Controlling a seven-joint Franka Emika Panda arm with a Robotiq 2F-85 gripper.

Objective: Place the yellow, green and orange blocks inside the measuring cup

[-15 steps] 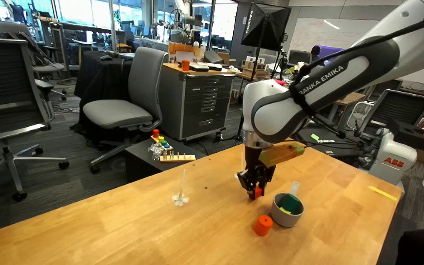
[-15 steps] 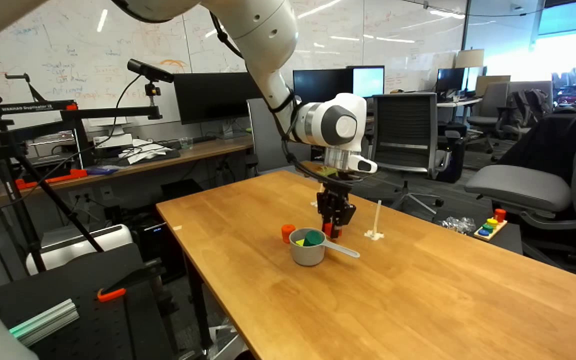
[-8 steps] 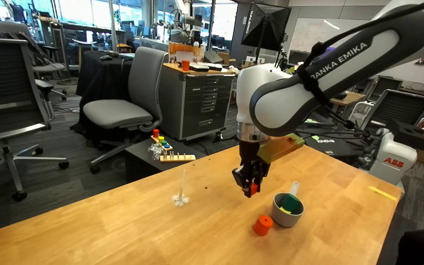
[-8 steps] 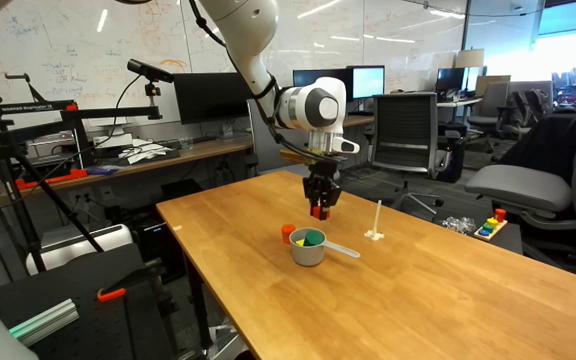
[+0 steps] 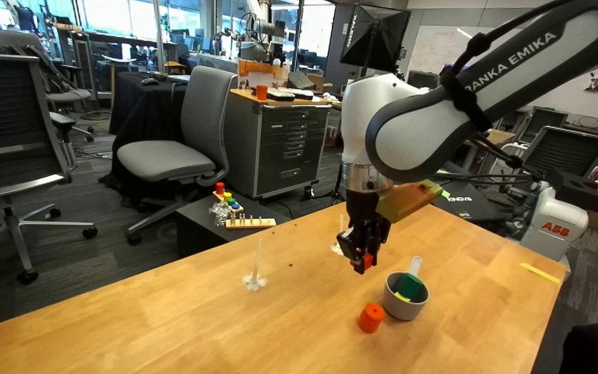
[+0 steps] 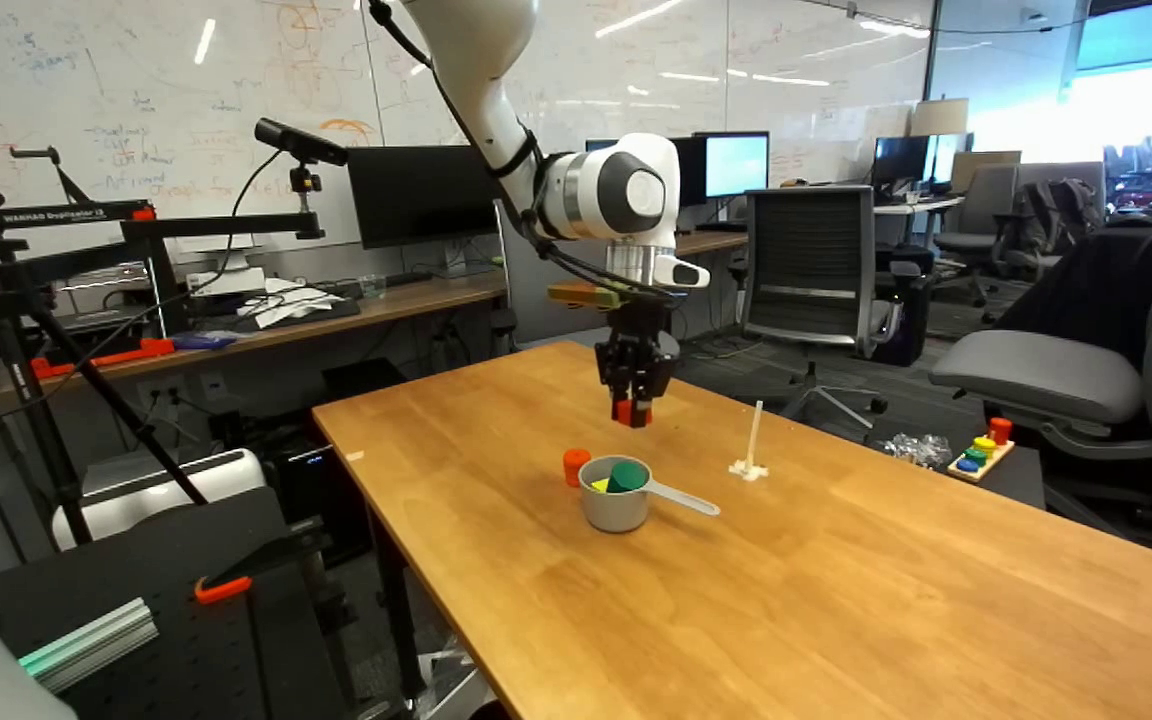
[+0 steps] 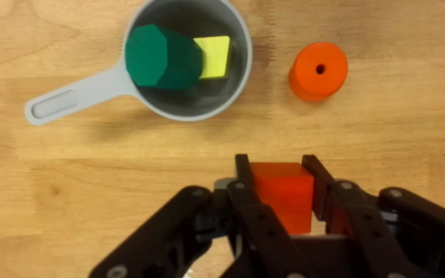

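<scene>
My gripper [image 7: 276, 160] is shut on a red-orange rectangular block [image 7: 284, 193] and holds it above the table. The gripper also shows in both exterior views [image 5: 364, 264] [image 6: 632, 415], apart from the cup. The grey measuring cup [image 7: 99, 87] stands upright on the table, also seen in both exterior views [image 5: 404, 310] [image 6: 616, 513]. Inside it lie a dark green faceted block [image 7: 164, 58] and a yellow block [image 7: 215, 58], partly hidden behind the green one. An orange cylinder [image 7: 319, 71] with a hole in its top stands on the table beside the cup, touching nothing.
A thin upright peg [image 5: 257, 265] is stuck to the wooden table [image 5: 174, 322]; another peg [image 5: 341, 228] stands behind my gripper. Yellow tape [image 5: 539, 272] lies near the table's far edge. A low black side table [image 5: 200, 231] holds a peg toy beyond the edge.
My gripper has risen from close to the table with the red-orange block in it. It has also shifted sideways a little. The cup, its blocks and the orange cylinder stay where they were.
</scene>
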